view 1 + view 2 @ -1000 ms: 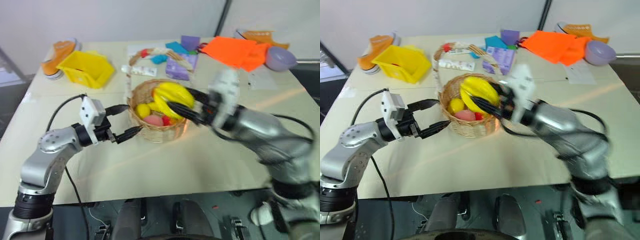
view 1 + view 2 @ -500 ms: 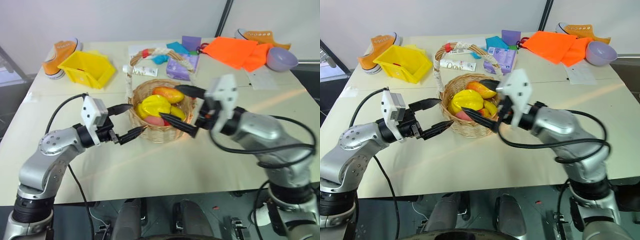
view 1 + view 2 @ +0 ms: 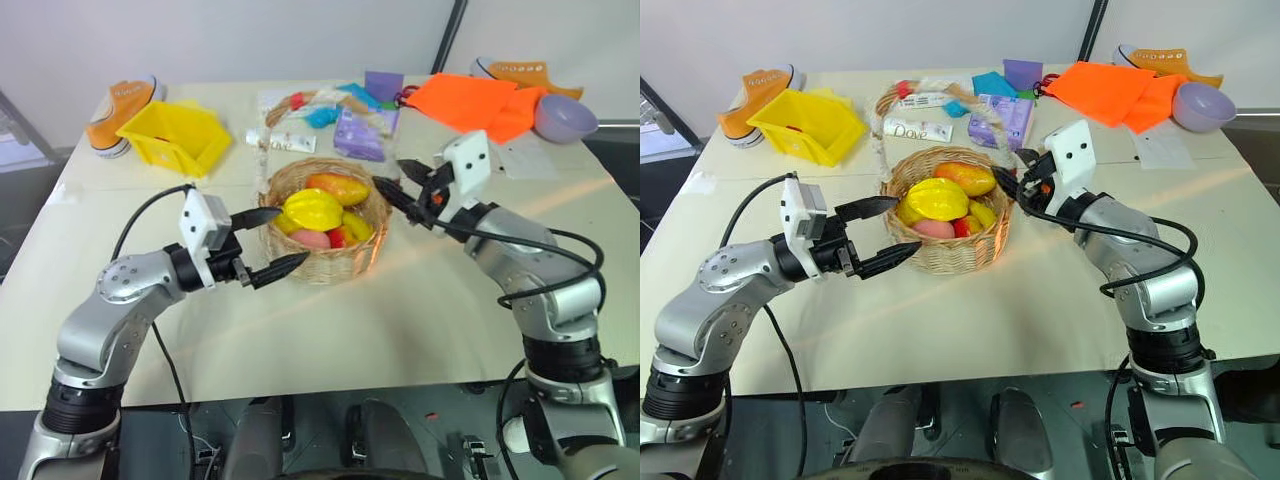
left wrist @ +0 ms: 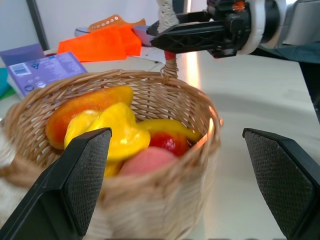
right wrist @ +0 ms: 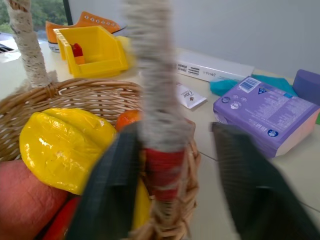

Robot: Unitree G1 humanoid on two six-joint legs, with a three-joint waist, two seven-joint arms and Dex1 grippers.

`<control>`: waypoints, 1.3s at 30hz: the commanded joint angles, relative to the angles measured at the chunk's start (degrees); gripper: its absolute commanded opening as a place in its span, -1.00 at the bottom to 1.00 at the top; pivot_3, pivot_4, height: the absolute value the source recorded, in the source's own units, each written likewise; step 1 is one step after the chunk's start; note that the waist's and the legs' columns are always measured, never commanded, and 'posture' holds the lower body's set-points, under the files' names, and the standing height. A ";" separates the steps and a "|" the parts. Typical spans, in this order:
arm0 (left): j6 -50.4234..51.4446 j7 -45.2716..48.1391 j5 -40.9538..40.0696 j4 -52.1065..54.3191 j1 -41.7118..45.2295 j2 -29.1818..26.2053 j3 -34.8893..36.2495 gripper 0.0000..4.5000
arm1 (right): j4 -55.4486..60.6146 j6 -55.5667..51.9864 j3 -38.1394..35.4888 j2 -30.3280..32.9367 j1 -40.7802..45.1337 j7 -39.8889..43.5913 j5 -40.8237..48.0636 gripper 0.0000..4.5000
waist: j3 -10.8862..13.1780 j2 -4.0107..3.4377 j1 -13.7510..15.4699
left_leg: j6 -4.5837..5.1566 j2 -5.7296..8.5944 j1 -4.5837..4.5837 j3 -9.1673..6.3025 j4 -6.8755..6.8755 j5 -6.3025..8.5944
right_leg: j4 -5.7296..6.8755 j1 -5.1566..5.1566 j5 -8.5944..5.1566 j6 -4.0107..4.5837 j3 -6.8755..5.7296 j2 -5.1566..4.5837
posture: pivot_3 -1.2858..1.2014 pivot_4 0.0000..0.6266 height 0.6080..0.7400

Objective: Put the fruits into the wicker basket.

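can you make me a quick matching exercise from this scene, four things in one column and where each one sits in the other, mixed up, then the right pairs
Things:
1. star-shaped fruit
2. yellow bin
3. purple bowl
4. left gripper

Places:
A. far right corner of the table, beside the orange cloth
B. inside the wicker basket, on top of the other fruits
C. just outside the basket's near-left rim, fingers spread
D. far left of the table, next to an orange shoe

Pairs: 1-B, 2-D, 3-A, 4-C
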State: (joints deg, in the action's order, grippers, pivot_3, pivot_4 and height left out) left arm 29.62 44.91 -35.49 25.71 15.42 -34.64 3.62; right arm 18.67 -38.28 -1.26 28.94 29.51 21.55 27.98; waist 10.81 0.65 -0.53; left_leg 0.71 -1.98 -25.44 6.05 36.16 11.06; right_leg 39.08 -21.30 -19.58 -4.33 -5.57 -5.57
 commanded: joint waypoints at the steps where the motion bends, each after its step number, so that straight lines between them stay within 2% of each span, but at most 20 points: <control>1: -1.21 -0.32 -0.08 1.89 -0.61 0.16 0.98 1.00 | 2.64 1.92 -3.53 0.69 -0.13 0.97 0.11 -0.96 | 0.00 0.00 -0.10 | 0.00 0.00 0.00 0.00 0.00 0.00 | 0.00 0.00 0.00 0.00 0.00 0.00 | 0.03 -0.52 0.73; 6: -1.66 -0.39 0.10 1.70 -0.73 0.37 0.75 1.00 | -1.65 4.42 -11.45 6.16 -1.48 -0.96 -4.11 -0.98 | 0.01 0.00 0.28 | 0.23 0.03 0.00 -0.01 0.02 0.14 | 0.00 0.01 0.00 0.00 0.00 -0.03 | 0.03 -0.52 0.73; 11: -2.57 0.58 0.60 0.34 0.23 0.97 -0.35 1.00 | -13.23 10.35 -23.01 12.66 -4.80 -6.73 -11.19 -0.98 | 0.01 0.00 0.89 | 0.12 0.04 0.01 0.00 0.02 0.07 | -0.01 0.02 0.00 0.00 0.00 -0.02 | 0.03 -0.52 0.73; 17: -3.38 1.46 1.25 -1.19 1.61 2.14 -1.82 1.00 | -25.55 17.08 -30.17 14.17 -6.10 -8.99 -12.67 -0.98 | 0.01 -0.04 0.68 | -0.01 0.02 0.04 0.07 0.00 -0.02 | -0.01 0.00 0.00 -0.01 0.02 0.02 | 0.03 -0.52 0.73; 19: -3.58 1.67 1.53 -1.37 1.82 2.27 -2.08 1.00 | -27.04 18.12 -31.24 14.28 -6.70 -8.17 -12.07 -0.52 | 0.00 -0.07 0.66 | -0.01 0.02 0.08 0.09 0.00 -0.02 | -0.01 0.04 0.00 -0.01 0.03 0.02 | 0.03 -0.52 0.73; 22: -3.80 1.76 1.63 -1.58 1.81 2.24 -2.05 1.00 | -26.59 18.61 -31.99 14.13 -7.40 -7.79 -11.55 0.05 | 0.00 -0.10 0.49 | -0.01 0.00 0.08 0.08 -0.01 -0.02 | 0.00 0.02 0.00 -0.01 0.03 0.04 | 0.03 -0.52 0.73; 23: -3.84 1.77 1.69 -1.64 1.69 2.12 -1.98 1.00 | -25.36 18.45 -32.18 13.94 -8.05 -7.64 -11.32 0.33 | 0.00 -0.10 0.47 | -0.01 0.00 0.08 0.08 -0.01 -0.02 | 0.01 0.03 0.00 -0.01 0.04 0.04 | 0.03 -0.52 0.73; 24: -3.76 1.54 1.89 -1.74 1.30 1.91 -1.78 1.00 | -22.74 17.99 -32.62 13.71 -10.15 -6.41 -10.55 0.46 | 0.00 -0.10 0.49 | -0.01 0.00 0.08 0.08 0.00 -0.02 | 0.01 0.03 0.00 -0.01 0.04 0.03 | 0.03 -0.52 0.73; 32: -7.40 -1.15 6.03 -7.42 -3.04 1.64 1.87 1.00 | -8.40 17.50 -38.08 10.73 -31.16 4.14 -3.91 0.46 | -0.02 -0.12 1.28 | 0.28 0.02 0.10 0.06 0.02 0.16 | -0.03 0.14 -0.05 -0.09 0.04 0.00 | 0.03 -0.52 0.73; 35: -9.95 -2.62 8.47 -12.30 -5.69 1.79 3.94 1.00 | -1.71 18.30 -36.52 8.59 -39.12 11.18 0.04 0.46 | -0.04 -0.16 1.00 | 0.36 0.00 0.12 0.04 -0.01 0.22 | -0.03 0.13 -0.05 -0.09 0.04 0.01 | 0.03 -0.52 0.73; 39: -13.58 -3.83 11.58 -17.25 -9.38 2.03 5.46 1.00 | 5.51 17.01 -30.55 7.05 -43.16 14.75 2.05 0.46 | -0.07 -0.22 -0.14 | 0.35 -0.06 0.15 0.04 -0.04 0.22 | -0.03 0.10 -0.05 -0.09 0.06 0.03 | 0.03 -0.52 0.73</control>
State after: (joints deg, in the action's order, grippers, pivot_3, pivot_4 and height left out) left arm 18.17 41.45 -24.82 8.73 6.37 -32.65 7.50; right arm 20.29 -21.58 -32.72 35.86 -13.61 34.93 28.56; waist 10.74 0.43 -0.67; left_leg 1.05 -2.07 -25.29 6.08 36.12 11.29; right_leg 39.06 -21.21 -19.64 -4.41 -5.50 -5.53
